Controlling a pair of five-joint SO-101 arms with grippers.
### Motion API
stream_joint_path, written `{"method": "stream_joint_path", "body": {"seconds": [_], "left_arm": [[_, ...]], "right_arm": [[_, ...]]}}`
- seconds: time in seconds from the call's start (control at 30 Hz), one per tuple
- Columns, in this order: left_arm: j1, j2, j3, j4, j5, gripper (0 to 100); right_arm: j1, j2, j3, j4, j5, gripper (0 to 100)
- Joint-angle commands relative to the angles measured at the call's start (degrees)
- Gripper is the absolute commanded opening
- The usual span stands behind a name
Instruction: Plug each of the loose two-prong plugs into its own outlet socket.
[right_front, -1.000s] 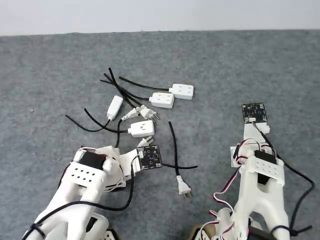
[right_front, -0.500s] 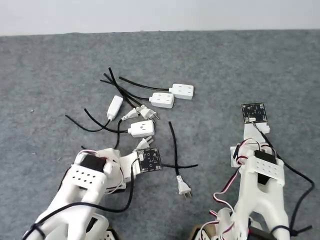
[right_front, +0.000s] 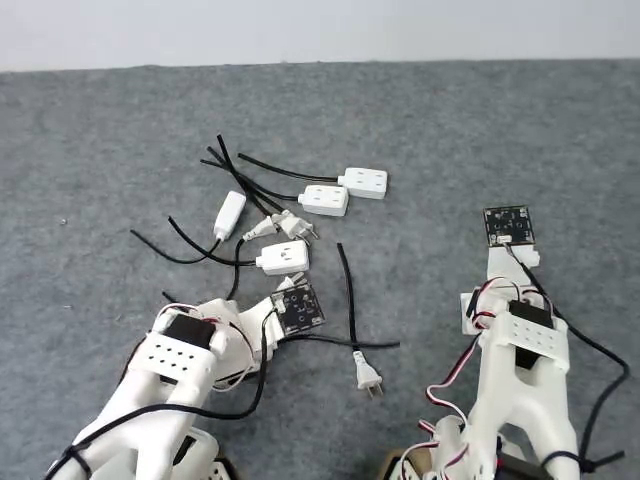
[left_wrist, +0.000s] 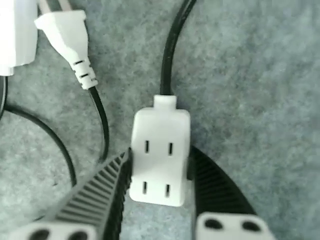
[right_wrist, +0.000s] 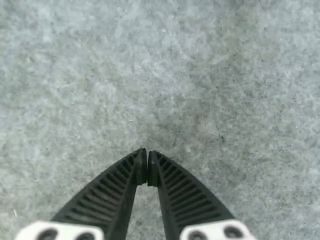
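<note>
In the left wrist view my left gripper (left_wrist: 159, 155) has its fingers pressed against both sides of a white outlet socket (left_wrist: 160, 165), whose slots face up and whose black cord runs away from me. The same outlet socket (right_front: 283, 258) lies hidden under the left arm's wrist board (right_front: 298, 308) in the high view. A white two-prong plug (left_wrist: 62, 30) lies close by. Another loose plug (right_front: 369, 377) rests on the carpet between the arms. Two more sockets (right_front: 363, 182) (right_front: 324, 200) lie farther back. My right gripper (right_wrist: 147, 152) is shut on nothing above bare carpet.
Black cords (right_front: 235, 180) cross among the sockets at the middle left. A long white socket piece (right_front: 230, 214) and two plugs (right_front: 285, 227) lie in that tangle. The right arm (right_front: 520, 340) stands over grey carpet at the right, and a pale wall (right_front: 320, 30) borders the far edge.
The left arm has pushed forward and its wrist board now sits nearer the socket ahead of it. The gripped socket's black cord has shifted slightly. The right arm has kept still.
</note>
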Motion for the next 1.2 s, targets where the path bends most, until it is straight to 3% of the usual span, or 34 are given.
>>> {"method": "stream_joint_path", "body": {"seconds": [0.0,0.23,0.43,0.57,0.8,0.9,1.07,1.17], "left_arm": [[4.1,-0.3,-0.1,-0.5,5.2,1],[10.0,-0.4,0.4,-0.4,14.2,1],[19.6,-0.9,-2.2,0.4,39.6,1],[20.9,-0.9,-5.4,0.0,55.1,1],[20.6,-0.9,0.1,-17.0,58.6,1],[20.5,-1.0,0.0,-17.5,60.7,5],[20.5,-0.9,-0.6,-13.4,69.9,20],[20.4,-0.4,-0.6,-13.0,70.5,25]], "right_arm": [[-0.5,-0.1,-1.1,0.0,0.6,0.9],[-0.4,-0.1,-1.1,0.0,0.6,0.9],[-0.4,-0.1,-1.1,0.0,0.6,0.9],[-0.4,-0.1,-1.1,0.0,0.6,0.9],[-0.4,-0.1,-1.1,0.0,0.6,0.9],[-0.4,-0.1,-1.1,0.0,0.6,0.9],[-0.4,-0.1,-1.1,0.0,0.6,0.9],[-0.4,-0.1,-1.1,0.0,0.6,0.9]]}}
